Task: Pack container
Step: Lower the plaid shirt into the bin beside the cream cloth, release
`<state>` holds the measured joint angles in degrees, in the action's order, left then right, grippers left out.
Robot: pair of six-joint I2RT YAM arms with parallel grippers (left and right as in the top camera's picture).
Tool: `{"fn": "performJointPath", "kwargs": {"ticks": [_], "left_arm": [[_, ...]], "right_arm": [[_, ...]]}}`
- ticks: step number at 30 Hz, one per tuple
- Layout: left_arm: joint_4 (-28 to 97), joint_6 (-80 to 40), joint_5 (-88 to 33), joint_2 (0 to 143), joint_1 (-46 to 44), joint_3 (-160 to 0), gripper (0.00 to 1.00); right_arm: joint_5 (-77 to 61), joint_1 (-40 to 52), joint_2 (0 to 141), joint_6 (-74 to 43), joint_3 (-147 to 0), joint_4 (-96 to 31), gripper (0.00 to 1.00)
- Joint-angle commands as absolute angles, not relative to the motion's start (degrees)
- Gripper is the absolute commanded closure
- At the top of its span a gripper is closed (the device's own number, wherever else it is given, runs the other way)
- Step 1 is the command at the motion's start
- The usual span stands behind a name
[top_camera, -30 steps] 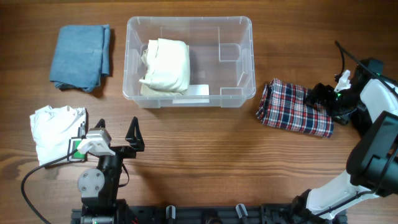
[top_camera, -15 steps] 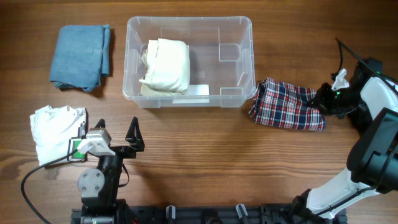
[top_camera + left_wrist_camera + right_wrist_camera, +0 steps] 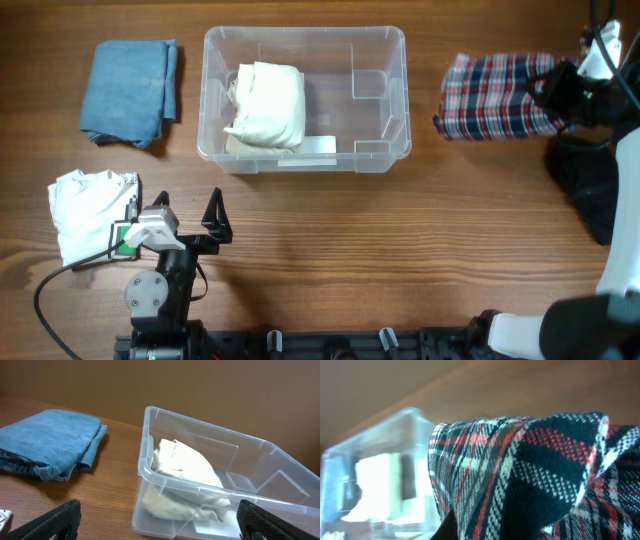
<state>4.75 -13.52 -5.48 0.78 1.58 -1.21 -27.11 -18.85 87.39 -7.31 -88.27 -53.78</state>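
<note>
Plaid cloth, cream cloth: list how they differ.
The plaid cloth is red, white and dark checked; the cream cloth is plain. The plaid cloth is held by the right gripper outside the container; the cream cloth lies inside it. Both are fabric.

The right gripper [image 3: 553, 92] closed on the folded red-and-navy plaid cloth [image 3: 492, 97] and lifted it from the table at centre right (beside the clear rectangular plastic container [image 3: 406, 92]) to the frame's upper right; the arm swung up too.
</note>
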Motion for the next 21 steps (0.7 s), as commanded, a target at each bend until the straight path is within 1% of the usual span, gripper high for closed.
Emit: {"fn": "performJointPath", "kwargs": {"ticks": [1, 5, 11, 13, 17, 21], "left_arm": [[4.7, -12.4, -5.5, 0.4, 1.9, -0.8, 0.0], [4.7, -12.4, -5.5, 0.4, 1.9, -0.8, 0.0], [4.7, -12.4, -5.5, 0.4, 1.9, -0.8, 0.0], [4.7, -12.4, -5.5, 0.4, 1.9, -0.8, 0.0], [4.7, -12.4, -5.5, 0.4, 1.9, -0.8, 0.0], [4.7, -12.4, -5.5, 0.4, 1.9, -0.8, 0.0]], "right_arm": [[-30.1, -15.9, 82.8, -11.2, -93.1, -52.7, 0.96], [-30.1, -11.9, 80.8, -15.1, -95.7, -50.3, 0.96], [-30.0, -0.6, 82.2, -19.0, -95.7, -45.6, 0.96], [-27.0, 4.0, 84.1, -22.4, -95.7, -44.2, 0.96], [-23.5, 10.0, 88.2, -26.1, -95.7, -43.5, 0.96], [-23.3, 13.3, 92.7, -27.0, -95.7, -42.9, 0.96]]}}
